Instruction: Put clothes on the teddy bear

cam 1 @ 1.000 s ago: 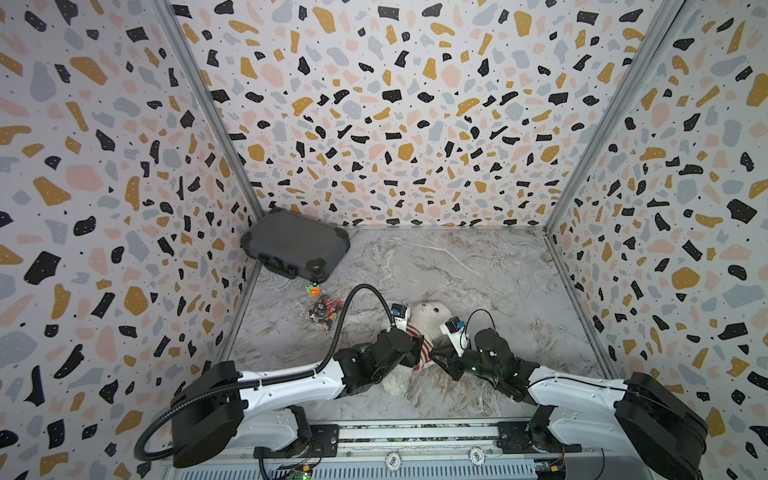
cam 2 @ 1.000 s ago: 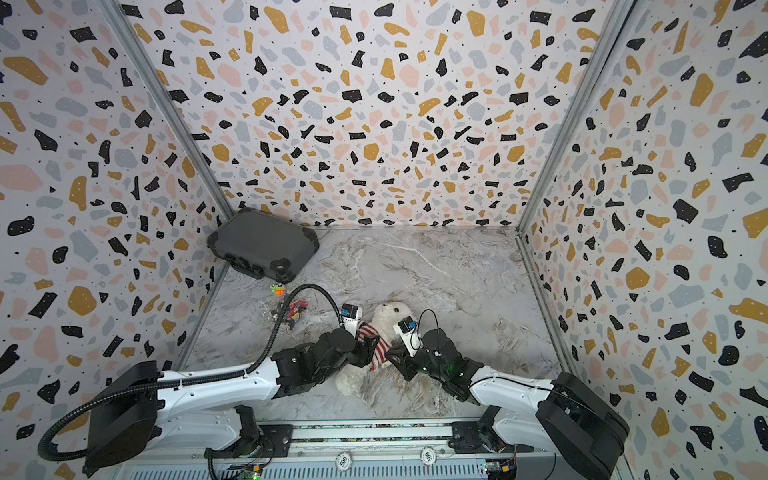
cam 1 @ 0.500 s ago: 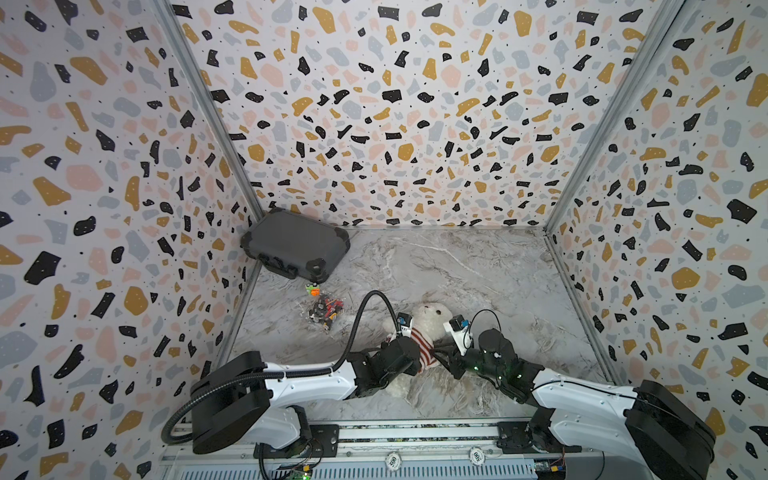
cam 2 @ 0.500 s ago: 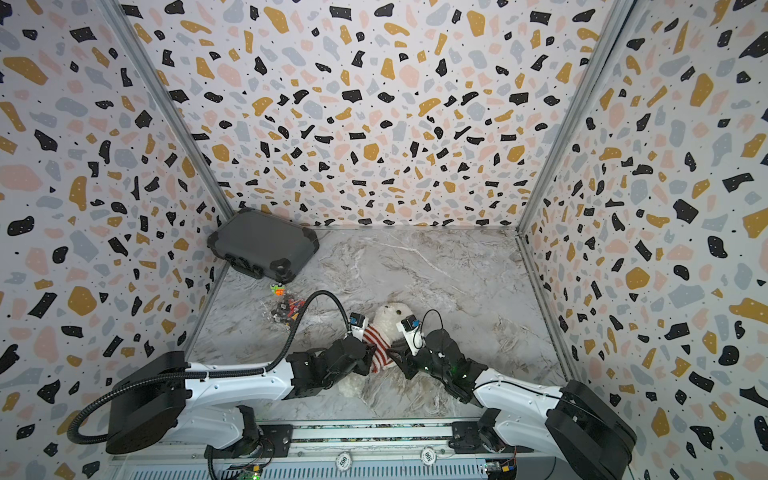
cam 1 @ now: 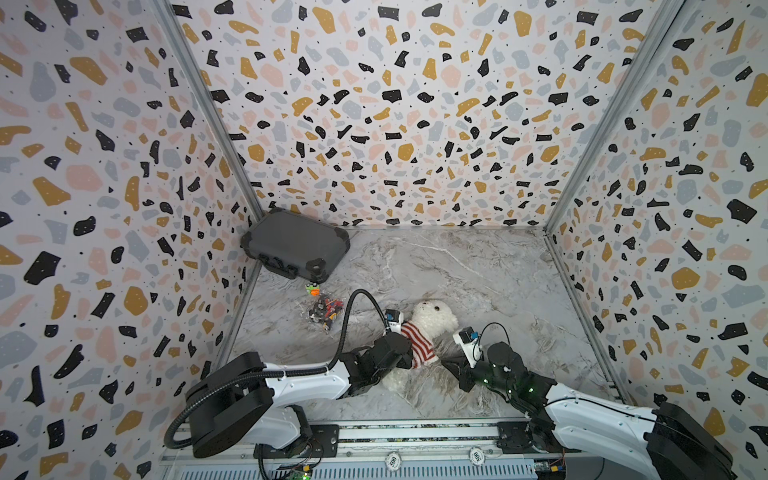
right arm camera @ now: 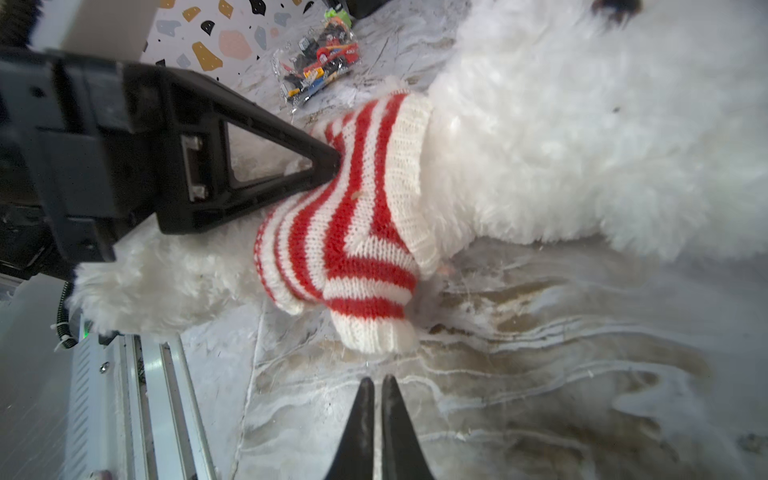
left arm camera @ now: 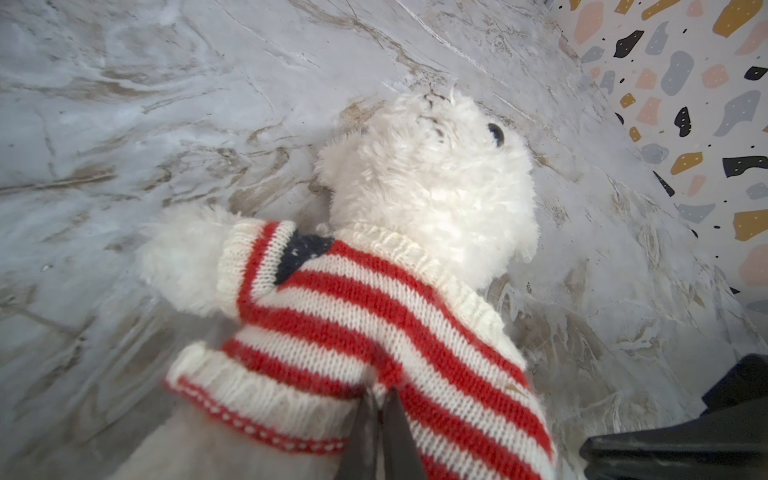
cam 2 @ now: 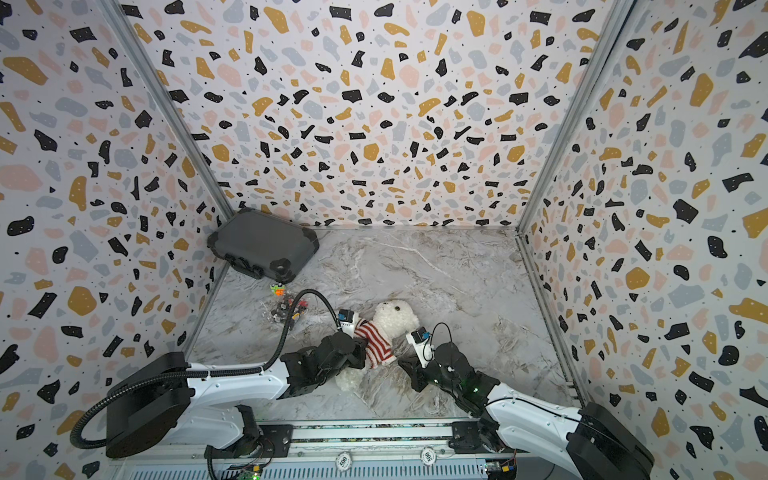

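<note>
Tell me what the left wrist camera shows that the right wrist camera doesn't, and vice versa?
Left wrist only: a navy patch on the shoulder of the striped sweater, and a furry arm poking out of its sleeve. Right wrist only: a clear bag of small colourful parts, the metal rail, and a side view of the left gripper shut on the sweater. Both: the teddy bear wearing that sweater, on the marble table.

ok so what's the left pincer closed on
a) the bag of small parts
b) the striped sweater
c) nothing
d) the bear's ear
b: in the left wrist view the left pincer has its tips shut together on the knit of the striped sweater worn by the teddy bear.
</note>
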Robot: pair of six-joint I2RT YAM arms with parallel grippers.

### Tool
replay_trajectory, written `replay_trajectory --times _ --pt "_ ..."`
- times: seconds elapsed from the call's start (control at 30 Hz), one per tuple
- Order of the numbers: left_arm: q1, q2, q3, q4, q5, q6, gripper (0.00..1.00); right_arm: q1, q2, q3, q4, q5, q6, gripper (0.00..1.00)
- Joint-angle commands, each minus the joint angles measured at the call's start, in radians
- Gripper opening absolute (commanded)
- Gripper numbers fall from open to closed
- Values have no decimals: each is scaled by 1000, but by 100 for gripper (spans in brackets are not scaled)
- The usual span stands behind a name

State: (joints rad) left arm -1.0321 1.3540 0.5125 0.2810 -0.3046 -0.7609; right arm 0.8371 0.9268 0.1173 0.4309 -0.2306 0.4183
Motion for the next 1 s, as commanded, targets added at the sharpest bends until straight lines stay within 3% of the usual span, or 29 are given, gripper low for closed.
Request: replay_trajectory --times 0.0,0.63,0.97 --pt "10 1 -23 4 13 -3 2 7 44 8 62 4 4 4" --pt "26 5 -39 29 38 -3 0 11 336 73 324 -51 -9 4" --pt "25 8 -39 29 52 7 0 11 344 115 383 -62 -41 10"
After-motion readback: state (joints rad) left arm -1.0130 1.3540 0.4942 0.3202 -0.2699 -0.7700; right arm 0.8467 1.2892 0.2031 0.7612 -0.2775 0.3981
